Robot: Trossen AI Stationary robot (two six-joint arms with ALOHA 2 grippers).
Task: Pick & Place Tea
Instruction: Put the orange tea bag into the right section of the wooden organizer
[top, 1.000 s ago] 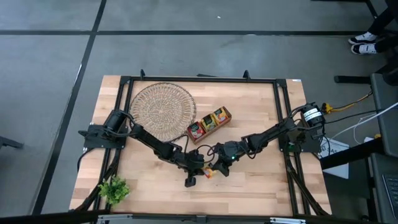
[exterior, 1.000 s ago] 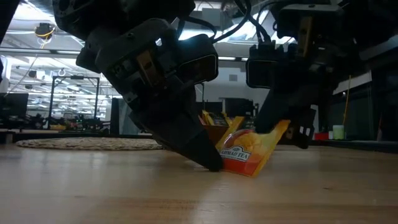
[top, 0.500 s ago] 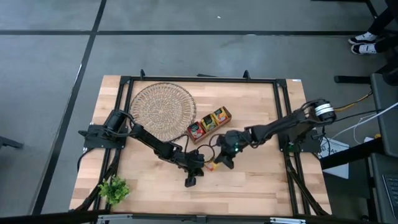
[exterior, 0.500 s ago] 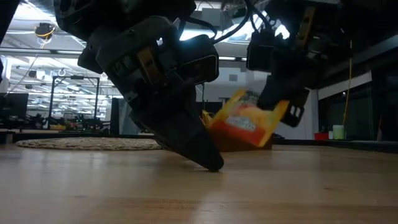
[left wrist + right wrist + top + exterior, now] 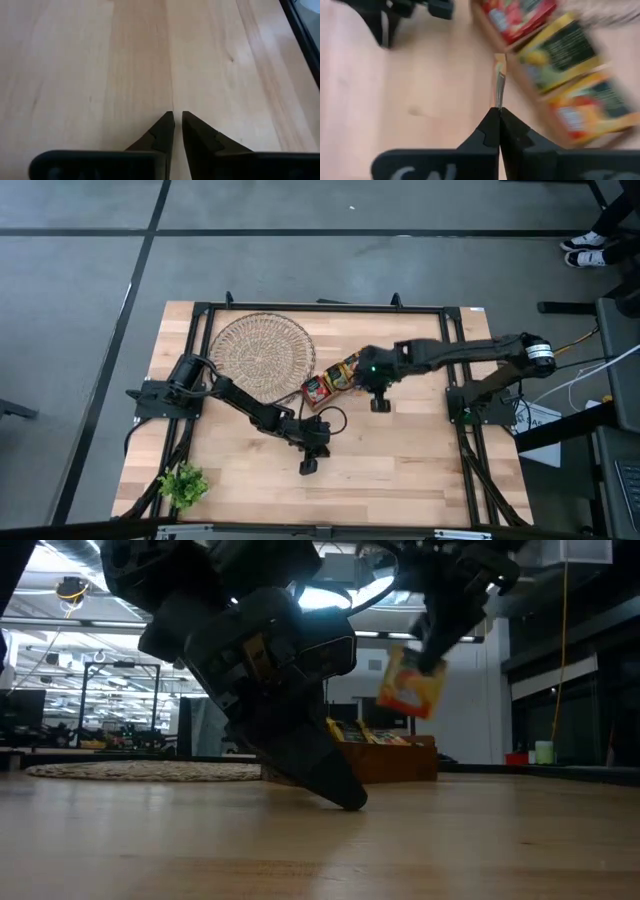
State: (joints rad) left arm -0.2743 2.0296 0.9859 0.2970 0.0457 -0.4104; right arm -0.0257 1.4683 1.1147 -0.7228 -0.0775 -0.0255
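My right gripper (image 5: 499, 114) is shut on an orange tea sachet (image 5: 412, 685) and holds it in the air beside the wooden tray (image 5: 337, 378). The tray's three compartments hold red (image 5: 520, 15), yellow (image 5: 560, 50) and orange (image 5: 592, 112) sachets leaning back with their printed faces up. My left gripper (image 5: 178, 117) hangs low over bare table near the middle (image 5: 307, 468). Its fingers are open by a narrow gap, with nothing between them. My right gripper pinches the sachet by one edge (image 5: 498, 102) between its two fingertips, coming from above and pointing steeply down. The sachet shows edge-on past the fingertips in the right wrist view. It hangs tilted below the fingers (image 5: 425, 650), clear of the table.
A round wicker dish (image 5: 262, 355) lies at the far left, touching the tray's left end. A small green plant (image 5: 183, 485) stands at the near left corner. Bare wood stretches across the near and right parts of the table (image 5: 420, 460).
My right gripper has risen from the table's middle and gone toward the far edge and the tray, rolling its wrist. The orange sachet, which stood with its lower edge on the table between both grippers, has gone up with it and now hangs clear.
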